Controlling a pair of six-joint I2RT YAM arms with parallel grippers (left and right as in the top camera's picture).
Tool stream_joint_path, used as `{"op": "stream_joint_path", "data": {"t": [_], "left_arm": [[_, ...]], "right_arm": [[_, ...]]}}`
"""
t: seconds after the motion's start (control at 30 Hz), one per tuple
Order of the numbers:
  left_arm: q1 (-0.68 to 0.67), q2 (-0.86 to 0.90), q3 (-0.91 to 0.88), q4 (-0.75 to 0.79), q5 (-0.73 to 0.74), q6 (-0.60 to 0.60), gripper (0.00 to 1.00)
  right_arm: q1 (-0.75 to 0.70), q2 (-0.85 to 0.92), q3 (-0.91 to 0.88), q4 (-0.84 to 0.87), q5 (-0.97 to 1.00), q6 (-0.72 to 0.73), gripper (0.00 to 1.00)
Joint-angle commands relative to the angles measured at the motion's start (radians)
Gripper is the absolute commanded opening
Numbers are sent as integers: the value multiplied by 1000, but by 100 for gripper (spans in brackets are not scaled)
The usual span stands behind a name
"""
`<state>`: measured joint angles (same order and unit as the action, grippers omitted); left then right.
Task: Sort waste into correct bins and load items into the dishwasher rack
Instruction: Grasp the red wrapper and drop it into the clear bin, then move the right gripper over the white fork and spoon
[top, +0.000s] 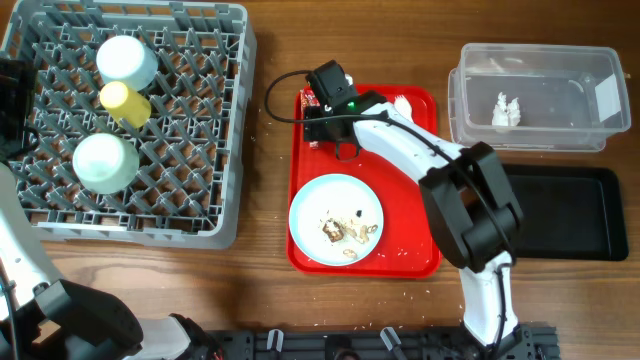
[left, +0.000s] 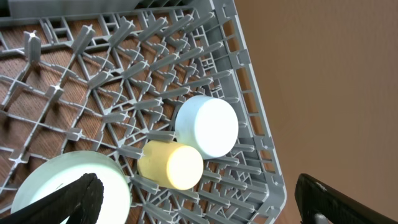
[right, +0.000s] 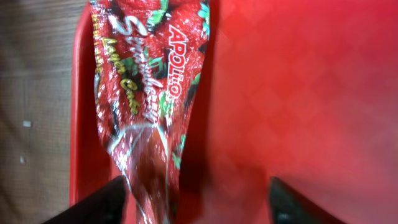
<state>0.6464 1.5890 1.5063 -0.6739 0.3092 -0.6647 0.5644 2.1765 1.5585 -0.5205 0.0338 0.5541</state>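
The red-and-white wrapper (right: 146, 93) lies along the left edge of the red serving tray (right: 298, 87). My right gripper (right: 198, 193) is open around its near end, the foil close to the left finger and apart from the right one. In the overhead view that gripper (top: 318, 118) hangs over the tray's far left corner. My left gripper (left: 199, 193) is open and holds nothing above the grey dishwasher rack (left: 249, 74). The light blue bowl (left: 208, 124), yellow cup (left: 171, 165) and pale green bowl (left: 68, 186) sit in the rack. The round plate (top: 336, 218) carries beige food scraps (top: 340, 232).
The clear tub (top: 540, 95) at the far right holds a white tissue (top: 507, 110). The black tray (top: 565, 212) lies in front of it. A white plastic utensil (top: 403, 103) shows on the serving tray behind my right arm.
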Motion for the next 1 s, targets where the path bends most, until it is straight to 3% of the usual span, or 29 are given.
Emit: {"op": "stream_joint_path", "data": {"t": [0.0,0.07,0.17,0.3,0.5,0.67,0.77,0.83,0.9,0.97], "left_arm": [[-3,-18,-3,3,5,-5,100],[-3,-18,-3,3,5,-5,100],[-3,-18,-3,3,5,-5,100],[-3,-18,-3,3,5,-5,100],[-3,-18,-3,3,5,-5,100],[-3,-18,-3,3,5,-5,100],[-3,-18,-3,3,5,-5,100],[-3,-18,-3,3,5,-5,100],[-3,-18,-3,3,5,-5,100],[-3,-18,-3,3,5,-5,100]], "right_arm": [[4,58,-3,27,-36,81,52],[5,61,-3,29,-36,81,38],[5,58,-1,41,-37,120,4],[-64,-56,31,5,-22,125,4],[-392,-354,31,-161,105,124,4],[-624,-319,-6,-188,101,-146,4],[-676,-281,-10,-198,100,-159,18],[-680,-273,-10,-199,100,-159,37],[-680,-273,-10,-210,75,-159,43],[-679,-273,-10,-226,-89,-203,43]]}}
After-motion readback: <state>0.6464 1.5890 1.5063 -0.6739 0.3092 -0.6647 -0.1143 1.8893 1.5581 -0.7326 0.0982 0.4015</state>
